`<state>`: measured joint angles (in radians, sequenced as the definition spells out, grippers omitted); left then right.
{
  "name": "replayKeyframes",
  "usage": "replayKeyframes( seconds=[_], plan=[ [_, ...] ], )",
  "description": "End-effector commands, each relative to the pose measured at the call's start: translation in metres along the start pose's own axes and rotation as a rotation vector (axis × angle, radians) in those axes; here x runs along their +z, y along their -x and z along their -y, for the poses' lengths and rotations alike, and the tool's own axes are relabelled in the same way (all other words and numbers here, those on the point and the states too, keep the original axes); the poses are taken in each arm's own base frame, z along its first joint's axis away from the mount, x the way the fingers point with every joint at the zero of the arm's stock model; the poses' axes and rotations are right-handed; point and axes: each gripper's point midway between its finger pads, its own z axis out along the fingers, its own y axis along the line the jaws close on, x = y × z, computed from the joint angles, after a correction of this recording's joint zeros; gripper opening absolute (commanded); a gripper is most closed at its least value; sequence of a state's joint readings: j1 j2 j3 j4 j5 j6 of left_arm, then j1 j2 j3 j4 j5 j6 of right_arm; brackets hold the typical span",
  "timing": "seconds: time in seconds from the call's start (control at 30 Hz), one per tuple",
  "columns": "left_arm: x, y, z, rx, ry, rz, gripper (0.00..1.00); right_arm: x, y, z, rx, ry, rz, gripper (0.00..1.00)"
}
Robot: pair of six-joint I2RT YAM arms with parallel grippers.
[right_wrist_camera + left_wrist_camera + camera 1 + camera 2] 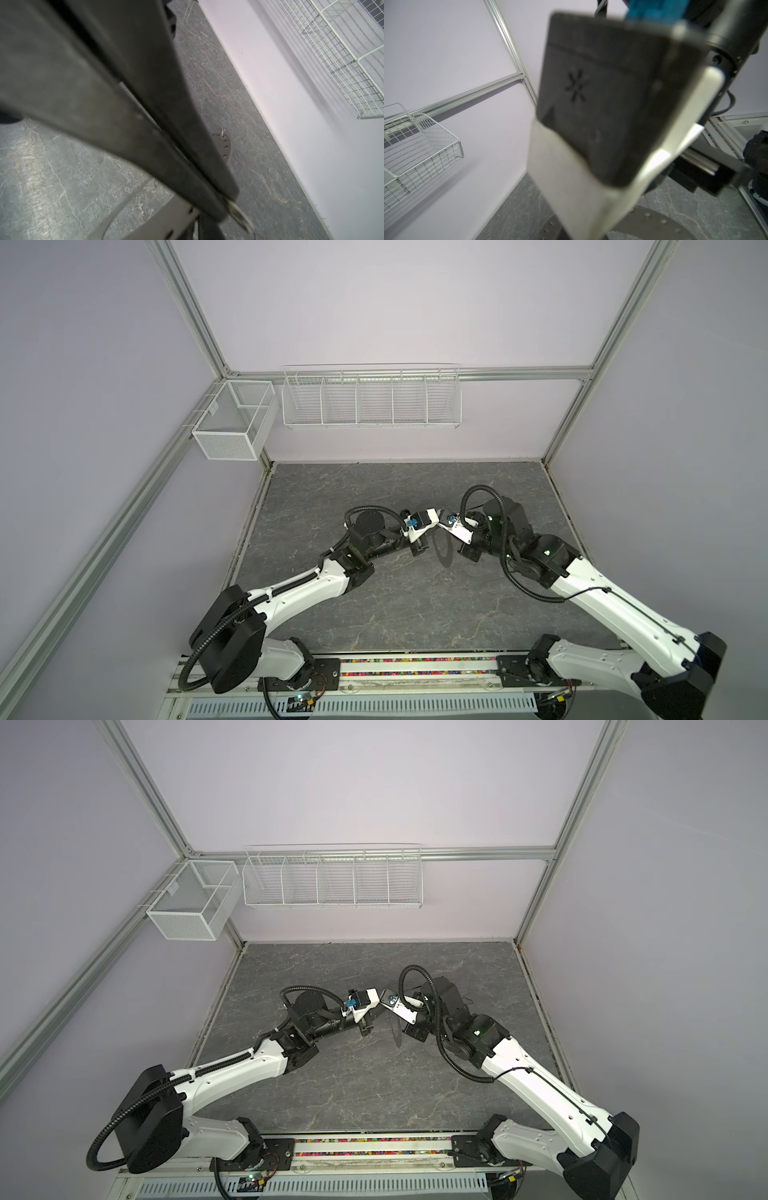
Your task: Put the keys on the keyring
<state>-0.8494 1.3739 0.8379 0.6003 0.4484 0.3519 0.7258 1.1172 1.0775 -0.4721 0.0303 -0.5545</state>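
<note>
The keyring (443,551) (397,1033) is seen in both top views standing on edge over the middle of the worktop (415,614), between the left gripper (419,548) and the right gripper (227,204). Whether it touches the surface cannot be told. This upright pose is judged to be chosen so that the small holes around its edge are offered sideways to the opposite arm. In the right wrist view the right fingers (145,99) are pressed together, and a small wire loop (241,216) is pinched at their very tip, left projecting so that it can be worked into one of those holes. The loop is taken to belong to one of the keys, though no blade or tag can be made out in any view. The left fingers are closed but hidden. Whether the keyring is gripped by them cannot be told, since the left wrist view is largely filled by the blurred camera housing (602,93) of the other arm, with only an arc of the keyring shown beneath it.
</note>
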Motion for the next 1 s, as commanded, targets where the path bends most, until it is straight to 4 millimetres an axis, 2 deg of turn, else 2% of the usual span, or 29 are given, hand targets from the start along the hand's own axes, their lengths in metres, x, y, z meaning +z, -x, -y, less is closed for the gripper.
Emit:
replayKeyframes(
  seconds=[0.0,0.17,0.37,0.57,0.77,0.97],
  plan=[
    [0.002,0.019,-0.007,0.028,0.022,0.046,0.0,0.001,0.001,-0.003,-0.02,0.002,0.009,0.07],
    [-0.002,0.012,-0.005,0.061,0.014,-0.007,0.0,-0.013,0.001,0.004,-0.026,-0.042,0.017,0.07],
    [-0.01,0.013,-0.007,0.063,0.004,-0.022,0.0,-0.026,-0.015,0.011,-0.013,-0.072,-0.039,0.07],
    [-0.014,0.011,-0.004,0.064,-0.014,-0.042,0.0,-0.034,-0.016,0.013,-0.008,-0.08,-0.037,0.07],
    [-0.016,0.006,0.003,0.049,-0.049,-0.067,0.0,-0.038,-0.002,0.012,-0.007,-0.053,0.016,0.07],
    [-0.014,-0.005,0.007,0.033,-0.07,-0.112,0.0,-0.028,0.011,0.004,0.0,0.035,0.028,0.07]
  ],
)
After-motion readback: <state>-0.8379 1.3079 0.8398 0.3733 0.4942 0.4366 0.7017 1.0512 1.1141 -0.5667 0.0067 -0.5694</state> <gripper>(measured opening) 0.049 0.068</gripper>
